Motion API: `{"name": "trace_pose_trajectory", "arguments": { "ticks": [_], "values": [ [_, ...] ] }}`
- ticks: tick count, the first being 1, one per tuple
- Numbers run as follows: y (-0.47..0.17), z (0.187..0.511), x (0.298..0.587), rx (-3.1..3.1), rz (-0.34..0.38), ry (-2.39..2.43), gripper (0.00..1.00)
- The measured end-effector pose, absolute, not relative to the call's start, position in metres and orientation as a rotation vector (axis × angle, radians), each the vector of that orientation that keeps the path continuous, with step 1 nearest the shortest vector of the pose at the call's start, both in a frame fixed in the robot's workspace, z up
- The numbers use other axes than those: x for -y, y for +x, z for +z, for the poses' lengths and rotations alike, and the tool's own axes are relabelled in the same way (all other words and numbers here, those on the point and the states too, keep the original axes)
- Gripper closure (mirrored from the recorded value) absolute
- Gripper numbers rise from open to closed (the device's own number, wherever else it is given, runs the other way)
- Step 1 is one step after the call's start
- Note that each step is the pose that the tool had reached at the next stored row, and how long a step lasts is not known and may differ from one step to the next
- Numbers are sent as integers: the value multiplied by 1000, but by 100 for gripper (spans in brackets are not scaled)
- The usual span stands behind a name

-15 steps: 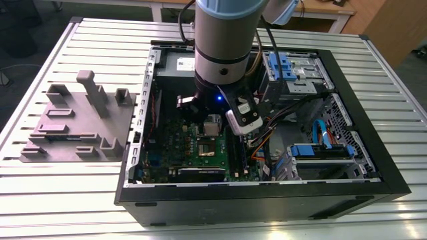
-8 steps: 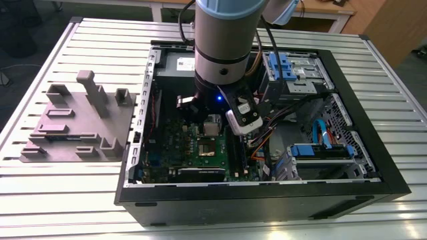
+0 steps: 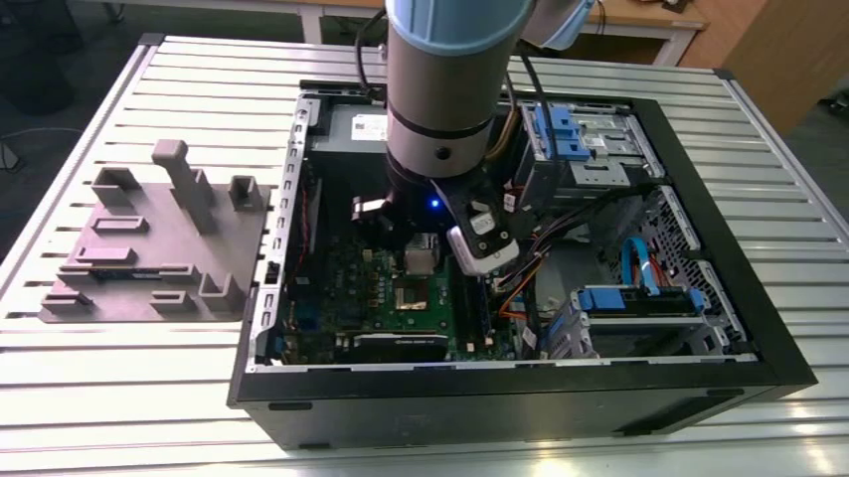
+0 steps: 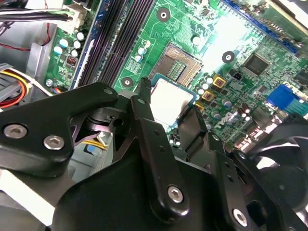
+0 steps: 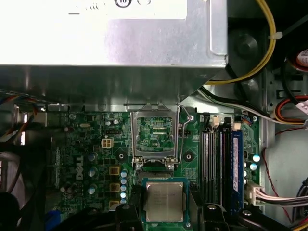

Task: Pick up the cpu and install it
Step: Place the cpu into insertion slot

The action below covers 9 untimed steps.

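The cpu (image 5: 165,201), a small square chip with a silver-grey top, sits between two black fingers (image 5: 131,211), and my gripper (image 5: 166,214) is shut on its edges. In the second wrist view the cpu (image 4: 168,97) hangs over the green motherboard (image 4: 240,43), just beside the open socket (image 4: 177,67), and my gripper (image 4: 169,107) clamps it from both sides. The socket's metal load frame (image 5: 156,134) is hinged up. In the exterior view my gripper (image 3: 422,256) is low inside the open computer case (image 3: 531,378), just above the socket (image 3: 416,296).
A large grey power supply box (image 5: 110,38) overhangs the board near the socket. Memory slots (image 5: 216,163) run beside it, with loose cables (image 5: 269,43) beyond. Grey metal drive bays (image 3: 578,134) with blue latches stand in the case's right side in the exterior view. A grey fixture block (image 3: 153,248) stands on the table at the exterior view's left.
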<state>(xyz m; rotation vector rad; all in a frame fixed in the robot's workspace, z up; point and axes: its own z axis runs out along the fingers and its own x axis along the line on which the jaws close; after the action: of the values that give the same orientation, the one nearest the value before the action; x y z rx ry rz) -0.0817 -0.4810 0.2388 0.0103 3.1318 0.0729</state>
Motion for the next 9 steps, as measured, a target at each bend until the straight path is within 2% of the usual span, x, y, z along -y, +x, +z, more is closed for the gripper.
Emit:
{"name": "trace_pose_trajectory", "arguments": {
  "ticks": [9],
  "values": [
    [-85,225,483,-3132,73,9,53]
  ]
}}
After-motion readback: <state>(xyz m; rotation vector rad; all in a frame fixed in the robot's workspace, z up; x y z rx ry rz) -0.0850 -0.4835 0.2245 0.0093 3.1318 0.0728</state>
